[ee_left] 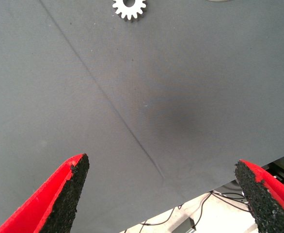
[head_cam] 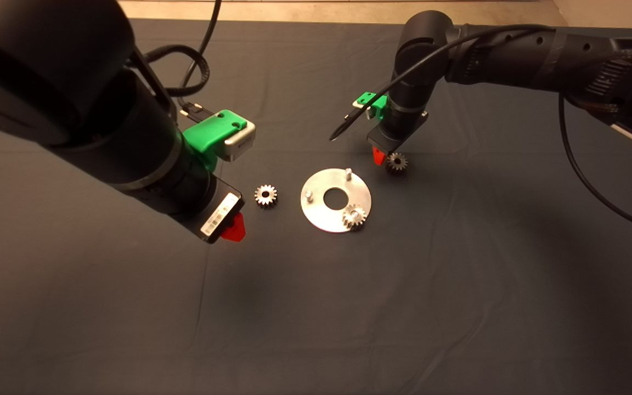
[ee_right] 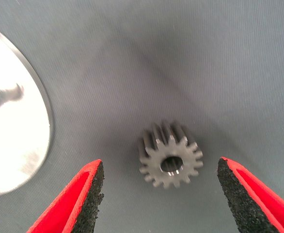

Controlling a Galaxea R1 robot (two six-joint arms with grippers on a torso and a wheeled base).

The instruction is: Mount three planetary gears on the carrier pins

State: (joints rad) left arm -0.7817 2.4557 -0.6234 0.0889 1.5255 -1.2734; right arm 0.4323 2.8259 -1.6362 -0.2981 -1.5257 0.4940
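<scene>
The shiny round carrier disc lies mid-mat. Two of its carrier pins stand bare, and one planetary gear sits on the disc at its near right rim. A second gear lies on the mat left of the disc. My left gripper hovers open beside it, holding nothing. A third gear lies flat on the mat just right of the disc. My right gripper is low over it, open, its fingers either side without touching.
The dark mat is creased in places. Black cables hang from both arms above the back of the mat. The disc's edge shows beside the right gripper. Floor and cables lie beyond the mat's edge.
</scene>
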